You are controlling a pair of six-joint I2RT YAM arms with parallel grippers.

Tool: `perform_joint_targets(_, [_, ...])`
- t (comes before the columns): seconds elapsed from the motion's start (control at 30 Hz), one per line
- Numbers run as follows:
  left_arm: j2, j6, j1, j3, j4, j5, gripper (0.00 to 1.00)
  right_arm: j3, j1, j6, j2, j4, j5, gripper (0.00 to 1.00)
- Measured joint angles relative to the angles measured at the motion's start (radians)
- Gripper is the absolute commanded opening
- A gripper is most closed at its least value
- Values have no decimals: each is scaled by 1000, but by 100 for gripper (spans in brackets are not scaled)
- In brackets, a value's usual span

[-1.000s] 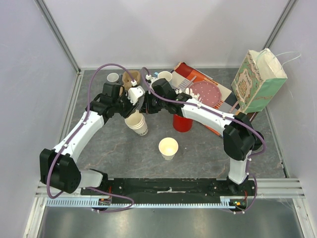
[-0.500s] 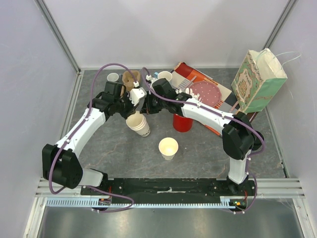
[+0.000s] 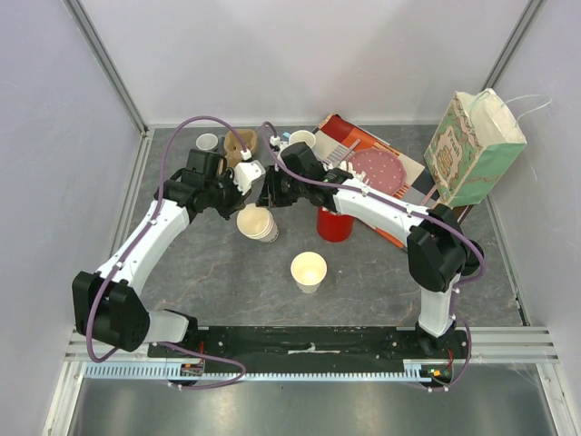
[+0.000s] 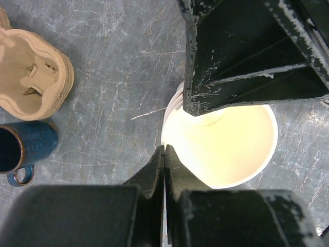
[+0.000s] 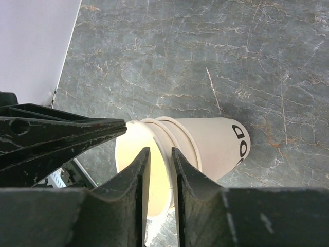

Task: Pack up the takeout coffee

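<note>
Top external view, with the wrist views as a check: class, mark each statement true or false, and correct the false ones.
1. The left gripper is shut on the rim of the stack of paper cups. True.
2. The stack has a black lid on it. False: its top is open and no lid shows.
3. The single paper cup stands upright, nearer the arms' bases than the stack. True.
4. The red cup sits to the left of the stack. False: it sits to the stack's right.
5. The patterned paper bag stands at the far right of the table. True.
</note>
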State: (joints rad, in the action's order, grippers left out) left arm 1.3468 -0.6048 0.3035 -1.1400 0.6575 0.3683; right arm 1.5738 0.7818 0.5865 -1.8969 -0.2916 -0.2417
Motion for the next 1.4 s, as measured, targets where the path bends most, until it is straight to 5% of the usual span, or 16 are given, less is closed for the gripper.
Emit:
perform_joint_targets(0.2, [-5,10,-1,-10,1,0,4,0,-2,6,0,-1,3,38])
perform_joint_targets(0.4, [-1,18,-5,-49,36,67,49,11,-5,6,-25,-5,30,36])
perform_joint_targets(0.5, [-23,-4,-2,-60,69,175,57,20,-13,8,-48,-13,45,36])
perform_joint_targets(0.7, [-51,-120,49,-58,161,291,60,43,-32,10,-79,-25,62,36])
perform_joint_targets(0.93, [-22,-211,123,6,148,254,59,59,-33,12,-84,-24,57,35])
perform_joint_targets(1.27, [18,-254,124,7,87,160,50,62,-32,11,-84,-24,48,34])
perform_joint_targets(1.4, [29,-258,124,8,86,151,36,62,-32,11,-84,-24,42,33])
